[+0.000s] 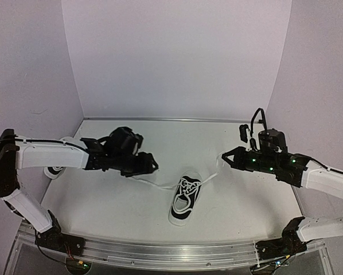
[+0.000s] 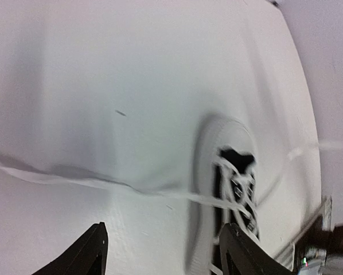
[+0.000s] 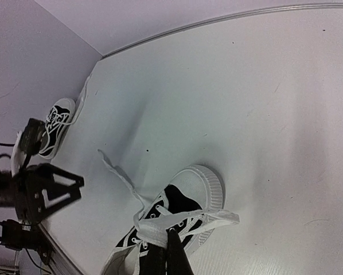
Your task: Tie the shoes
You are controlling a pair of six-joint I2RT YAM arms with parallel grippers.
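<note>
One black-and-white shoe [image 1: 184, 201] lies in the middle of the table, also visible as the shoe [image 2: 236, 182] and the shoe [image 3: 186, 215] in the wrist views. Its left lace [image 2: 97, 182] lies loose on the table, running toward my left gripper [image 1: 148, 166]. That left gripper [image 2: 166, 255] is open, with nothing between its fingers. My right gripper [image 1: 222, 157] is shut on the shoe's other lace [image 3: 177, 220], held up right of the shoe; the right gripper [image 3: 170, 247] pinches it. The second shoe [image 3: 55, 122] sits at the far left, half hidden as the second shoe [image 1: 53, 171] behind the left arm.
White walls enclose the table on three sides. A metal rail [image 1: 171, 252] runs along the near edge between the arm bases.
</note>
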